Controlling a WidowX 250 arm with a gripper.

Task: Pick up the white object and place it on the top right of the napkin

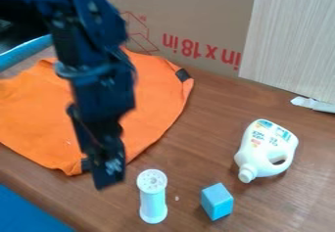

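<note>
- Two pale things on the worktop (206, 113) could answer to "white object": the spool of thread and the detergent jug (259, 152).
- The spool stands upright on the near side, short of the napkin; the jug lies farther right, its cap towards the near side.
- I judge the step in hand to be the pick, since both are off the orange napkin (157, 104).
- My gripper (105, 173) hangs by the napkin's near edge, just left of the spool. Whether it is wide or narrow I cannot tell; I see nothing held.
- The spool seems my likelier target, being closer; I should settle that choice first.
- For it, I would shift right, line up over its body and lower, keeping clear of the blue cube (216, 201).
- After that: lift, carry far and right, and set it down inside the napkin's far right corner, by the dark tab (183, 75).
</note>
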